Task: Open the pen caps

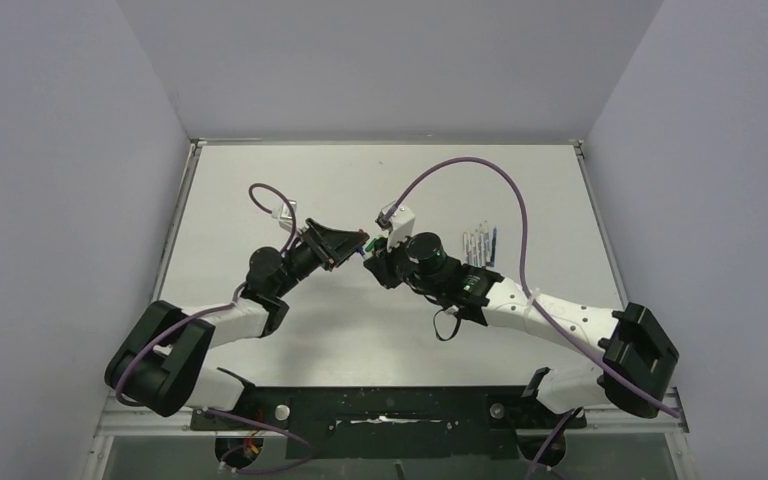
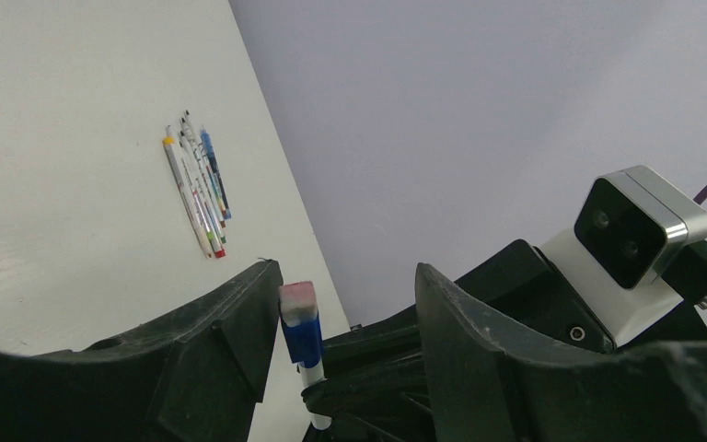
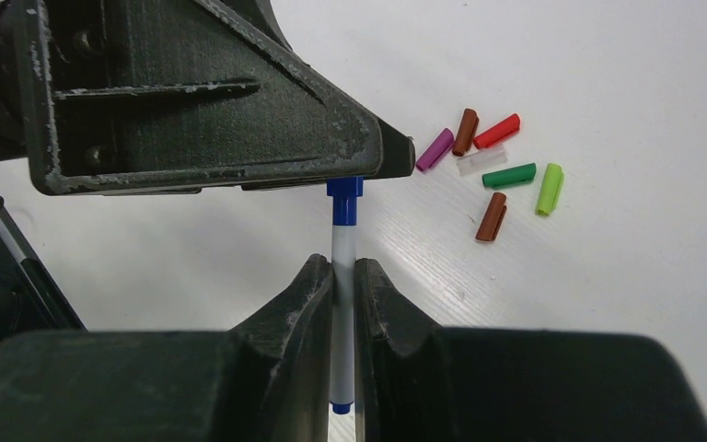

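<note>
My right gripper point(image 3: 342, 267) is shut on the white barrel of a pen point(image 3: 343, 247), holding it above the table. The pen's blue cap point(image 3: 344, 198) points at my left gripper point(image 2: 348, 276). In the left wrist view that blue cap point(image 2: 302, 333) stands between the left gripper's jaws. It lies against the left finger point(image 2: 239, 341), with a wide gap to the other finger, so the jaws are open. The two grippers meet mid-table, left gripper point(image 1: 357, 246) facing right gripper point(image 1: 373, 260). Loose pen caps lie on the table: purple point(image 3: 434, 149), red point(image 3: 497, 131), green point(image 3: 508, 175).
More caps lie loose by those: maroon point(image 3: 465, 132), lime point(image 3: 549, 189), brown point(image 3: 491, 216) and a clear one point(image 3: 480, 161). A row of several uncapped pens point(image 1: 480, 245) lies right of the grippers, also seen in the left wrist view point(image 2: 198, 189). Grey walls enclose the table.
</note>
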Available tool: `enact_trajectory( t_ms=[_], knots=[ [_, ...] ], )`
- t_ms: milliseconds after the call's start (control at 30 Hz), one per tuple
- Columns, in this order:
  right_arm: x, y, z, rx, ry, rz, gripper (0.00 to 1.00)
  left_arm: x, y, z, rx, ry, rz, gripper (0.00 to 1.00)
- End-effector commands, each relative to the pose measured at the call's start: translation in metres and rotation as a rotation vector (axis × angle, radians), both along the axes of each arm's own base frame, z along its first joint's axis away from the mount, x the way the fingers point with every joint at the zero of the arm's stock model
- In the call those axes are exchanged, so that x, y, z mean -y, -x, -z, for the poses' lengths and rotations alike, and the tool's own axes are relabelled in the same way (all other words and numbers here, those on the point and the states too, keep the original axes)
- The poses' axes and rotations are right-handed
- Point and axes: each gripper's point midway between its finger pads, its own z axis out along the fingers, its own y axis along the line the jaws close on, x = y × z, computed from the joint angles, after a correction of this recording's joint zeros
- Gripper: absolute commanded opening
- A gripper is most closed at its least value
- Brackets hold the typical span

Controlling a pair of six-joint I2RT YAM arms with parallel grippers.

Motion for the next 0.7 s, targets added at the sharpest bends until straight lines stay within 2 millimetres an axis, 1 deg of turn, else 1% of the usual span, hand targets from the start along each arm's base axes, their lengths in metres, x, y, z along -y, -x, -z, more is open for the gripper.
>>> enact_trajectory(
  t_ms=[0,233,367,533,567,633,667],
  knots=[
    [-0.006,-0.015,-0.038,0.084,-0.068,0.029,0.00,0.004,-0.002,-0.031,0.105,0.039,0.021,0.52],
    [-0.006,-0.019,-0.038,0.087,-0.061,0.038,0.00,0.006,-0.005,-0.027,0.097,0.012,0.022,0.40],
    [-0.005,-0.021,-0.036,0.084,-0.054,0.047,0.00,0.008,-0.006,-0.025,0.093,-0.003,0.026,0.29],
    [-0.005,-0.023,-0.037,0.084,-0.059,0.053,0.00,0.012,-0.008,-0.020,0.078,-0.021,0.037,0.19],
    [-0.005,-0.024,-0.037,0.084,-0.058,0.053,0.00,0.013,-0.009,-0.019,0.076,-0.024,0.040,0.15],
    [-0.005,-0.025,-0.037,0.083,-0.057,0.056,0.00,0.014,-0.010,-0.016,0.067,-0.029,0.043,0.00],
    [-0.005,-0.025,-0.037,0.081,-0.057,0.055,0.00,0.014,-0.010,-0.016,0.066,-0.029,0.043,0.00]
  ],
)
